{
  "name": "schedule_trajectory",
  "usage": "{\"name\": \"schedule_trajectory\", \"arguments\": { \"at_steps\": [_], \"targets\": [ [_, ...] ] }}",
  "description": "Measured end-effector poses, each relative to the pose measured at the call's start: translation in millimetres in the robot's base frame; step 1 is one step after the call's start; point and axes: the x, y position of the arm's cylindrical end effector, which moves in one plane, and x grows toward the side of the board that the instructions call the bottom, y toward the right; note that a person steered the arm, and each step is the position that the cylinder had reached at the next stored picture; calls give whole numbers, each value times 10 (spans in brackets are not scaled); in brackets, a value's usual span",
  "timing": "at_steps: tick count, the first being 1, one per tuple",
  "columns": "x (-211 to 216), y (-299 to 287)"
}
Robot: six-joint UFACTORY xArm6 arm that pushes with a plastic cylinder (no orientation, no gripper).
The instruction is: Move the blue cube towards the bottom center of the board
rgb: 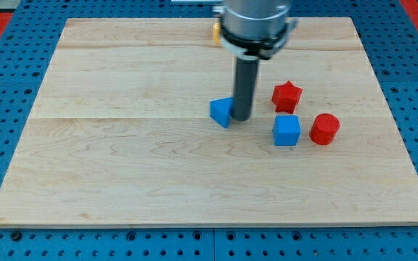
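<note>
My tip [242,118] touches the right side of a small blue block [222,112] near the board's [122,181] middle; it grips nothing. Right of my tip sit the blue cube [287,130], red star [287,96] and red cylinder [324,129]. Bare wood runs below the cube to the bottom edge.

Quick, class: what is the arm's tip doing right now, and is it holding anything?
My tip: holds nothing; no gripper. It stands against the right side of the blue block.
</note>
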Motion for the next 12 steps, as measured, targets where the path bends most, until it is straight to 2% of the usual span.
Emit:
{"name": "schedule_trajectory", "arguments": {
  "at_steps": [1,2,5,6,7,8,9,11,12],
  "targets": [
    [0,-79],
    [78,363],
    [-334,1990],
    [-259,2322],
    [-157,2070],
    [-92,1555],
    [-43,1392],
    [4,1987],
    [158,1708]
  ]
}}
